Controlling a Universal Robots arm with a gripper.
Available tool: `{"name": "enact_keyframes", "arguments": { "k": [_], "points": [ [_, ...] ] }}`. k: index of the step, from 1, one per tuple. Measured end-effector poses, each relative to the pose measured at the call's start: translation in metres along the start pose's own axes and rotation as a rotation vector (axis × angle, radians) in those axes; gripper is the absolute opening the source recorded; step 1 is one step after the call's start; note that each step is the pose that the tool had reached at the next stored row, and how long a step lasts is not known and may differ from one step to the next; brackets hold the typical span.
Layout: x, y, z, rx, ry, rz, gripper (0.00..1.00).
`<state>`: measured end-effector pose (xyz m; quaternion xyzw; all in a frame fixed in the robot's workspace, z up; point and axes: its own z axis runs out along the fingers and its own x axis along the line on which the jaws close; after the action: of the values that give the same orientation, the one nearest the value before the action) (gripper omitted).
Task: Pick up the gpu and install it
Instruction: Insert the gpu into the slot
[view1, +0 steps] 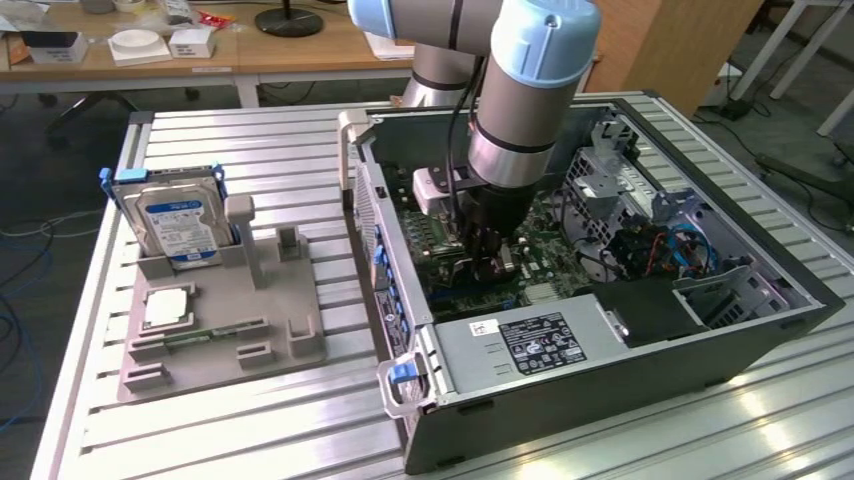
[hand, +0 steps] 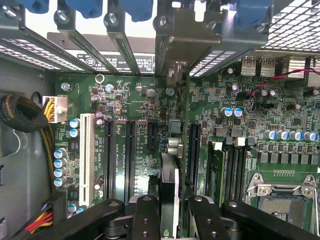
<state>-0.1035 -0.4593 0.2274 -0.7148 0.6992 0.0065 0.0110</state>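
A grey fixture tray (view1: 220, 335) sits well off to the exterior view's left of the gripper (view1: 489, 262), carrying an upright hard drive (view1: 174, 225); the gripper is lowered inside the open computer case (view1: 747, 330), its fingers (hand: 145, 215) closed on the gpu (hand: 169, 187), held edge-on between them just above the motherboard (hand: 240, 125); expansion slots (hand: 130, 150) lie on both sides of the card.

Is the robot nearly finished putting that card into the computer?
Picking up looks done: the gripper is shut on the gpu, seen edge-on, and the arm reaches inside the open computer case. In hand: holding the card over the motherboard slots. Left: I cannot tell that it is seated.
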Motion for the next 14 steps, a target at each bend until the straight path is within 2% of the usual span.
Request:
{"name": "enact_keyframes", "arguments": {
  "k": [14],
  "points": [
    [0.0000, 0.0000, -0.0002, 0.0000, 0.0000, 0.000, 0.27]
  ]
}}
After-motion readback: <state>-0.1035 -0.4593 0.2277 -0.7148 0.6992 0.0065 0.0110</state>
